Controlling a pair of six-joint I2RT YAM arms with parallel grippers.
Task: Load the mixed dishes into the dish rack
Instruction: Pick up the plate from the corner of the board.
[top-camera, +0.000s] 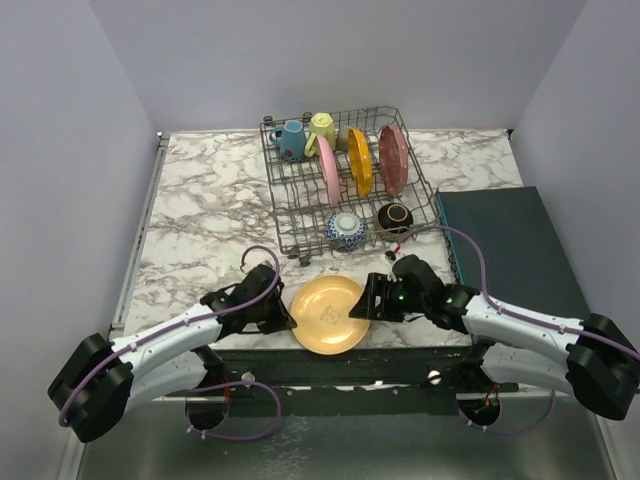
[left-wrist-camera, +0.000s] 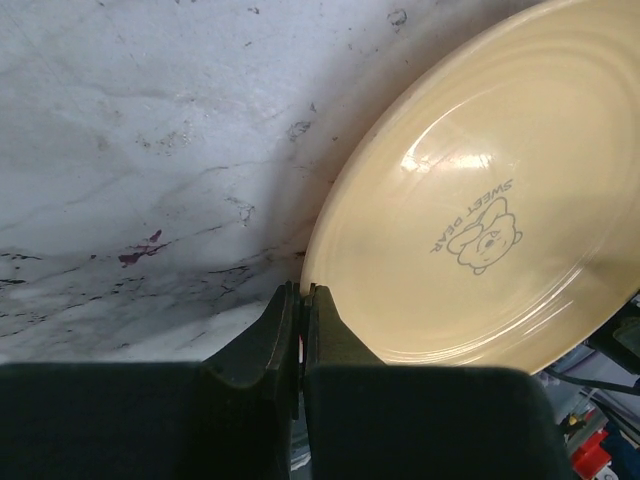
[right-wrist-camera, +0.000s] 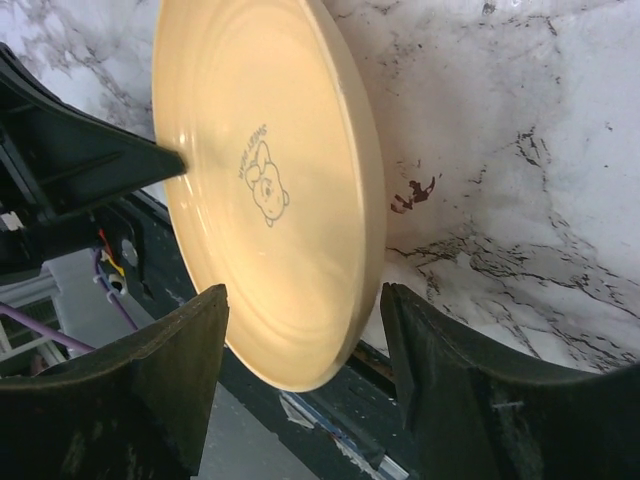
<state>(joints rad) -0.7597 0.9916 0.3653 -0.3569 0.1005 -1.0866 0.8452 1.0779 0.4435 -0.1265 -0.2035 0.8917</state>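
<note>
Yellow plate (top-camera: 328, 314) at near table (top-camera: 200, 200) edge — dish rack (top-camera: 300, 208) beyond

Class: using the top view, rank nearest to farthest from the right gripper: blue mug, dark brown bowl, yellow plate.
1. yellow plate, between the fingers of the right gripper.
2. dark brown bowl, near right of the dish rack.
3. blue mug, rack's far left.

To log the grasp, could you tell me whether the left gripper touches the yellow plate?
Touching. The left wrist view shows the left gripper closed on the rim of the yellow plate; the right wrist view shows the same contact.
</note>
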